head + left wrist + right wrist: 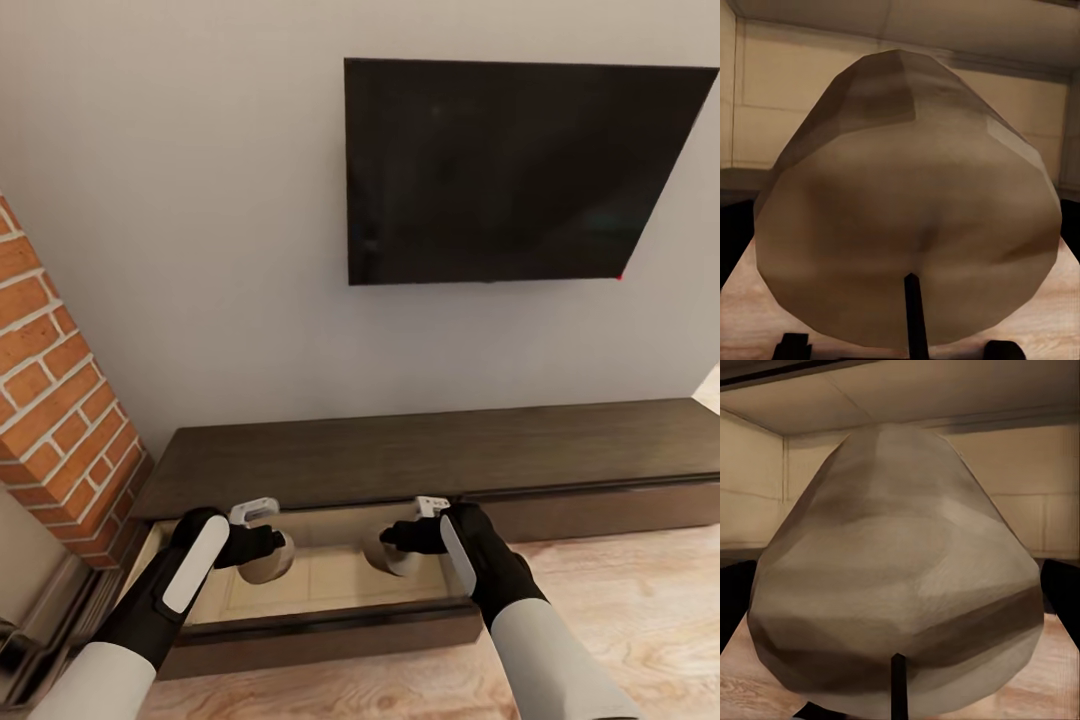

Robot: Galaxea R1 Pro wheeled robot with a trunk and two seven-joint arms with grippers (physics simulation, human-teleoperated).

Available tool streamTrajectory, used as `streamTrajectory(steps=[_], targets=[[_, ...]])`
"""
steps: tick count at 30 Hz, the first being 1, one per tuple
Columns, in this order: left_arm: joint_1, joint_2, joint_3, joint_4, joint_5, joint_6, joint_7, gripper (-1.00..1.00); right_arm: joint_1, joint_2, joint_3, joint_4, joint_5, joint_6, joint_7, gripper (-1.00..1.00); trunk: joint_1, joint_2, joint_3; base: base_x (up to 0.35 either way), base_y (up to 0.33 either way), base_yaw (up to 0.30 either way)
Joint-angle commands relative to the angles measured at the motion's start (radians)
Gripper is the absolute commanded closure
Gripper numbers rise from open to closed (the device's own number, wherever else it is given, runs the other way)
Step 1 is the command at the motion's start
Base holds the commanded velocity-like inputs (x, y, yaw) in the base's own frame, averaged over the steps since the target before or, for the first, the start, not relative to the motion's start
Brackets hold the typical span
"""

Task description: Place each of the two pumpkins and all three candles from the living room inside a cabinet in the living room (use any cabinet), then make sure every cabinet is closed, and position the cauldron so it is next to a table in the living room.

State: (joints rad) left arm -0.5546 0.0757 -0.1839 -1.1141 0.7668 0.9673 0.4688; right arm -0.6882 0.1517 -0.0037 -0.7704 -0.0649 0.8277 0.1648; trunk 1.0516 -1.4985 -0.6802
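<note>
Two pumpkins are counted here, one in each gripper. The left pumpkin (268, 560) sits clamped in the left gripper (262, 552), and the right pumpkin (397, 555) is grasped by the right gripper (405, 545); each wrist view has a cream-beige lump (907, 217) (896, 577) close against the lens with pale drawer walls behind it. Both hang over the pale inside of the one pulled-out drawer (330, 580) of the long dark cabinet (430, 455), the left at about 9 o'clock of the opening and the right at about 3 o'clock. Whether either touches the drawer floor I cannot tell.

As a judgement, the task is partway: these two pumpkins are at the point of being let go inside, and the drawer front (320, 635) then needs pushing shut. Three candles and the cauldron beside the table remain to be accounted for.

Outward: one black television (520, 170) on the wall at 12 o'clock, one brick column (55, 400) at 9 o'clock, wood floor (620, 600) at 4 o'clock.
</note>
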Motion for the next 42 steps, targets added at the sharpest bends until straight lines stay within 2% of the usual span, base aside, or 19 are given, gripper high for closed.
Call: streamTrajectory(steps=[1, 18, 39, 42], targets=[[-0.001, 0.001, -0.003, -0.001, 0.01, 0.001, 0.01, 1.0, -0.001, 0.0, -0.001, 0.001, -0.009, 0.005, -0.008, 1.0, 0.0, 0.0, -0.001, 0.097, 0.0, 0.0], [-0.001, 0.001, -0.004, 0.014, 0.009, 0.002, 0.012, 1.0, -0.001, 0.003, -0.001, 0.023, -0.01, 0.009, -0.025, 1.0, 0.0, 0.0, -0.001, 0.119, 0.011, 0.0], [-0.001, 0.001, -0.003, 0.014, 0.004, 0.002, 0.013, 1.0, -0.001, 0.005, -0.001, 0.029, -0.009, 0.01, -0.024, 1.0, 0.0, 0.0, -0.001, -0.035, 0.078, 0.0], [-0.001, 0.001, -0.003, 0.014, 0.003, 0.002, 0.013, 1.0, -0.001, 0.005, -0.001, 0.029, -0.009, 0.01, -0.023, 1.0, 0.012, -0.021, -0.01, 0.0, 0.0, 0.0]])
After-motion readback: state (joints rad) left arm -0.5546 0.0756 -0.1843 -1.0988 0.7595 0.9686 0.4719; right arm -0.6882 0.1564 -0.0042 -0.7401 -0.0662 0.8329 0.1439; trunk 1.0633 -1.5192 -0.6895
